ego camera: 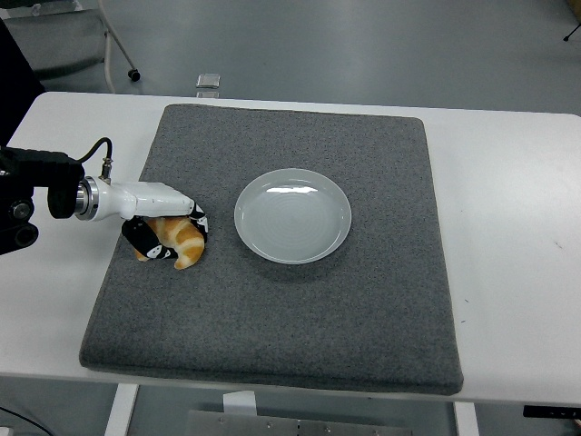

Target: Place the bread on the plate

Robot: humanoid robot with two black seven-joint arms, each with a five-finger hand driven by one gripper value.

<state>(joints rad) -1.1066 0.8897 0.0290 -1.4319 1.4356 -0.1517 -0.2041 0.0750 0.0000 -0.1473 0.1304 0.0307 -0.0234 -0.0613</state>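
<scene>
A golden croissant-shaped bread [184,243] lies on the left part of the grey mat [363,309]. My left hand [171,233] reaches in from the left edge and its black-tipped fingers are curled around the bread, thumb below and fingers over the top. A round white plate [292,215] sits at the mat's middle, just right of the bread, with nothing on it. The right arm does not show.
The grey mat covers most of the white table [517,227]. A small clear object [209,81] sits at the table's far edge. A chair base with a castor [132,74] stands on the floor behind.
</scene>
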